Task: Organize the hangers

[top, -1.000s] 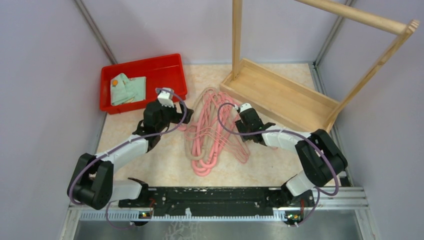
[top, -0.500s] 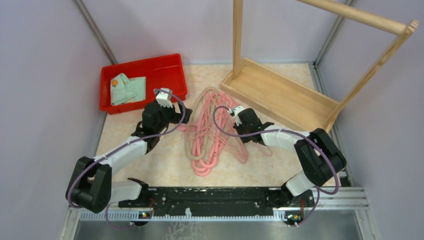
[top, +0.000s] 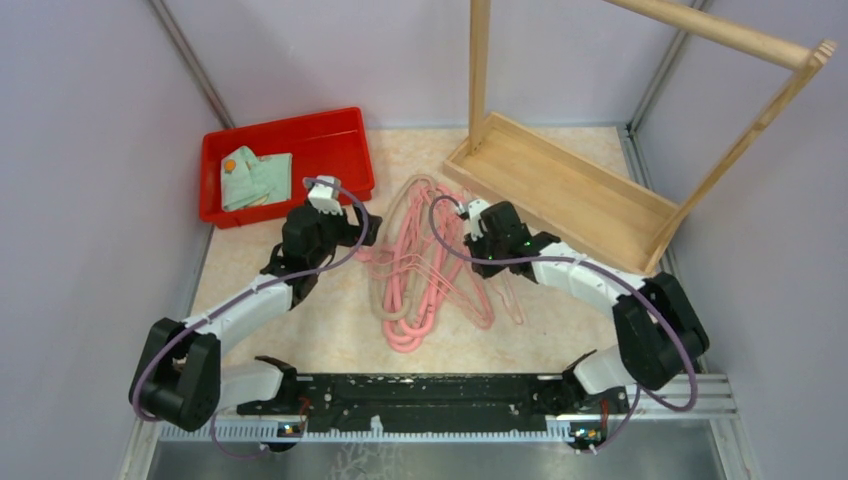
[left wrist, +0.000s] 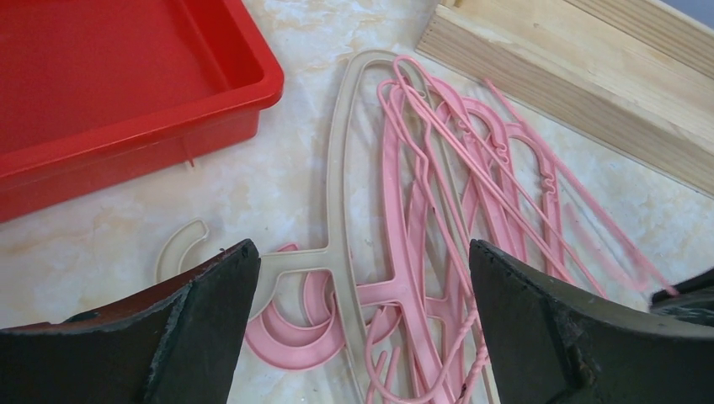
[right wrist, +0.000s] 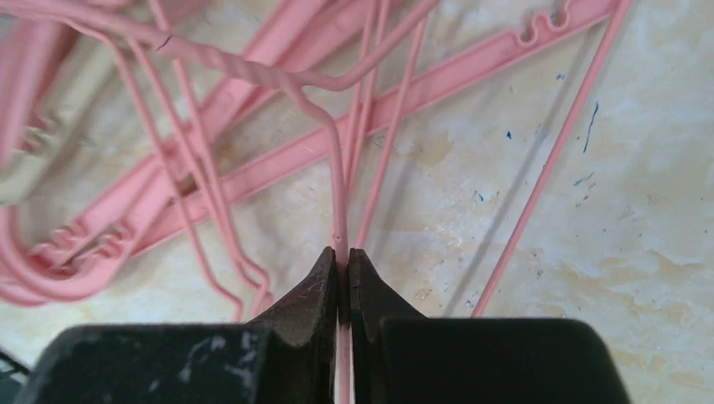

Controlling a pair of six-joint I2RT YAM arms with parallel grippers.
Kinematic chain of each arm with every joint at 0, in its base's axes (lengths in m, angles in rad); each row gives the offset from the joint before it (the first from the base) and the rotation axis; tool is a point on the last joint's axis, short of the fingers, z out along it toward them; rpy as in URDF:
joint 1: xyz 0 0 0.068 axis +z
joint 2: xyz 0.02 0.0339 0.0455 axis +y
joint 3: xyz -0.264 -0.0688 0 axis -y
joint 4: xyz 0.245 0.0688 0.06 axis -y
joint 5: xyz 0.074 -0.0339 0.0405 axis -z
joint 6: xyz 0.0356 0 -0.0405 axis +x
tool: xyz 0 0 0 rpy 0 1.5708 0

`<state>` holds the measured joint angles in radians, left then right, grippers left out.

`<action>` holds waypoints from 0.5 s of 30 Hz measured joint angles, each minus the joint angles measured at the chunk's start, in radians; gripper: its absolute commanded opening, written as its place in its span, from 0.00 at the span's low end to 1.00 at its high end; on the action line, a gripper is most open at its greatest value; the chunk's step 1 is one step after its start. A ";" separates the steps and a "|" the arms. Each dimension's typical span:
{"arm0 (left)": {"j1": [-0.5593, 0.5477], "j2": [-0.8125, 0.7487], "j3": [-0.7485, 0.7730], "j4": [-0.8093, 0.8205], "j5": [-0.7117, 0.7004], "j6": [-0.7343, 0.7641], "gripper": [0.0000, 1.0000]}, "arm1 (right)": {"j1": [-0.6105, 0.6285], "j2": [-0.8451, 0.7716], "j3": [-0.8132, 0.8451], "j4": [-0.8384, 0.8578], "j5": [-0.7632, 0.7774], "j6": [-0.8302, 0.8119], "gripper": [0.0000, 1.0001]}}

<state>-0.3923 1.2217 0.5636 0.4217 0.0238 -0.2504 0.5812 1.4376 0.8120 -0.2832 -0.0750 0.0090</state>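
My right gripper is pinched tight on a thin pink wire hanger. The wire runs straight out from the fingertips, then bends left into its twisted neck. Beyond it, the hangers lie heaped flat on the table mid-way between both arms. In the top view their long axis runs from the far side back toward the bases, with the hooks sticking out left. My left gripper has its jaws wide over those hooks. The beige hanger has its hook curling beside the left finger and its bar stretching away. The red tray sits far left and the wooden rack far right.
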 measured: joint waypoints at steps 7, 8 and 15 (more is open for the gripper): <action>0.000 0.000 0.000 -0.026 -0.052 -0.005 0.98 | -0.014 -0.171 0.060 -0.083 -0.129 0.066 0.00; 0.000 0.000 0.000 -0.029 -0.055 -0.007 0.98 | -0.015 -0.204 0.060 -0.087 -0.148 0.084 0.00; 0.000 0.001 0.009 -0.043 -0.058 -0.013 0.97 | -0.022 -0.360 0.060 -0.039 -0.159 0.237 0.00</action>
<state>-0.3923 1.2228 0.5724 0.3790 -0.0341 -0.2634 0.5591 1.0775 0.8719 -0.3225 -0.2337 0.2455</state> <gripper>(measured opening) 0.974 0.050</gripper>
